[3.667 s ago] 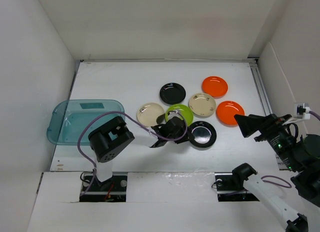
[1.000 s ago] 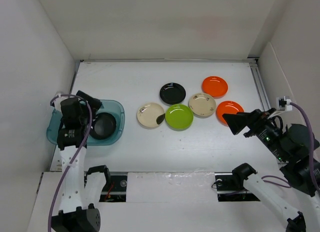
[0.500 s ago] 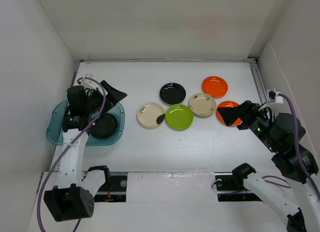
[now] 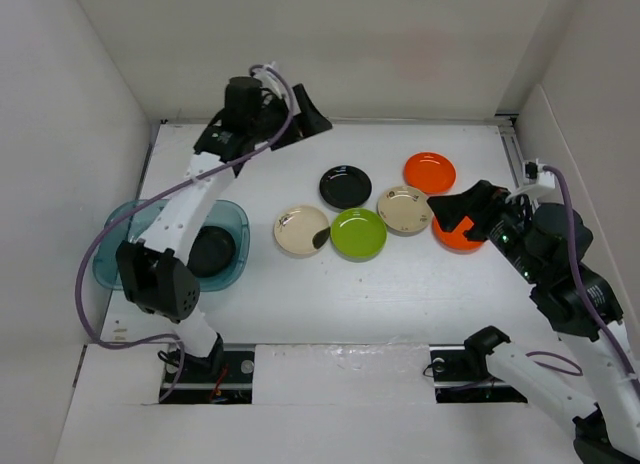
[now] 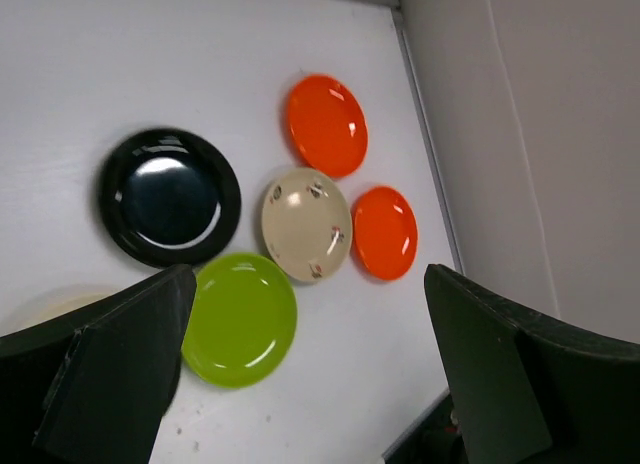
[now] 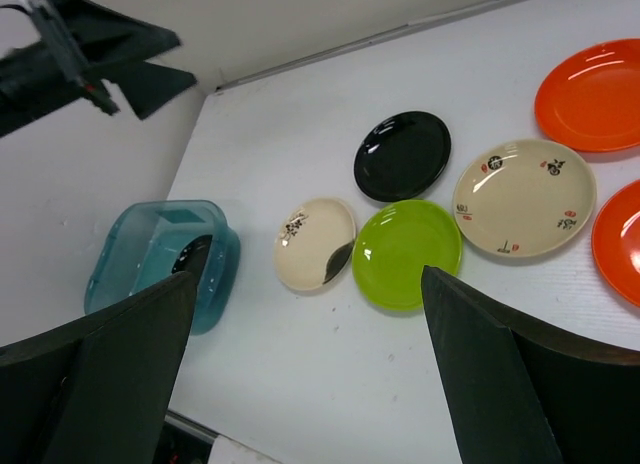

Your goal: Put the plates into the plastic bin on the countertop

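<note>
1 black plate (image 4: pixel 212 252) is seen lying flat in the plastic bin (image 4: pixel 120 259), in the half turned toward the middle; the bin is set against the left edge of the countertop (image 4: pixel 300 294), toward the near-left corner. The other 6 plates are spread from the middle toward the right edge: a second black plate (image 4: pixel 345 187) and a far orange plate (image 4: pixel 430 172) on the far side; a right cream plate (image 4: pixel 404 208) just nearer; a lime green plate (image 4: pixel 358 233) and a left cream plate (image 4: pixel 301 229) side by side at the middle; a near orange plate (image 4: pixel 470 238) closest to the right edge, just beside the right cream plate, though contact cannot be told. The right gripper (image 4: pixel 458 216) is held over the near orange plate, fingers spread wide and nothing between them. The left gripper (image 4: pixel 310 116) is raised above the far edge, likewise spread and empty. The step in hand is judged to be the pickup of the near orange plate. The rim is best taken on the side facing the right edge, where no neighbour crowds it; 1 finger should be set inside the shallow well and 1 outside, low against the top. A firm close is advised, since the glossy rim may slip; the plate should be lifted straight up before any sideways carry, so that the right cream plate is not dragged. The bin lies across the worktop, so the path should be kept apart from the left arm; the bare half of the bin, nearer the left edge, is the better landing place.
</note>
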`<state>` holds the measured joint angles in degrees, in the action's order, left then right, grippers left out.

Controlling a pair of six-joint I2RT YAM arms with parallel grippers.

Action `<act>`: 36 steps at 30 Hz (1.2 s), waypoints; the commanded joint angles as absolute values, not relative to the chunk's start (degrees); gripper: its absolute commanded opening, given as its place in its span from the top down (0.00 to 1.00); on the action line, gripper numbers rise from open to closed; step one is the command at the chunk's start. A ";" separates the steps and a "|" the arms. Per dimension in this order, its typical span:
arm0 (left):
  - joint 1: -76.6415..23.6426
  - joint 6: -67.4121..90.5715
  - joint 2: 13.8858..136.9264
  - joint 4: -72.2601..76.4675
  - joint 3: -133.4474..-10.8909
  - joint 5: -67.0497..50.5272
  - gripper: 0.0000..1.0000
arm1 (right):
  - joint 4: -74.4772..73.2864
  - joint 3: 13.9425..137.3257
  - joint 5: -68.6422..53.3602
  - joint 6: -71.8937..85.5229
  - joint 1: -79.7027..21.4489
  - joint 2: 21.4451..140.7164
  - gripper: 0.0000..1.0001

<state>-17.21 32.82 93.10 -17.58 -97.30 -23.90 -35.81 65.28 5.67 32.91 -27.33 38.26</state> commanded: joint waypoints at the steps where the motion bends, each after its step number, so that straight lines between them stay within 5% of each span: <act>1: -21.17 33.74 93.50 -16.82 -97.21 -19.25 0.00 | -33.40 67.85 6.25 33.22 -26.98 37.18 0.00; 17: -18.11 33.66 118.73 -12.84 -103.19 -20.82 0.00 | -33.22 62.50 -0.44 32.61 -26.98 32.43 0.00; 29: -19.16 33.05 129.01 -10.45 -101.86 -27.42 0.23 | -32.17 60.64 -2.90 32.08 -26.98 31.38 0.00; 36: -19.16 33.13 132.89 -10.55 -103.01 -27.95 0.56 | -32.17 60.64 -3.43 32.08 -26.98 30.85 0.00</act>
<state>-19.14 33.80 132.38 -11.03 -101.78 -27.57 -35.48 60.20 -2.44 32.80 -27.33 31.59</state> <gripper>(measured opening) 0.458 0.999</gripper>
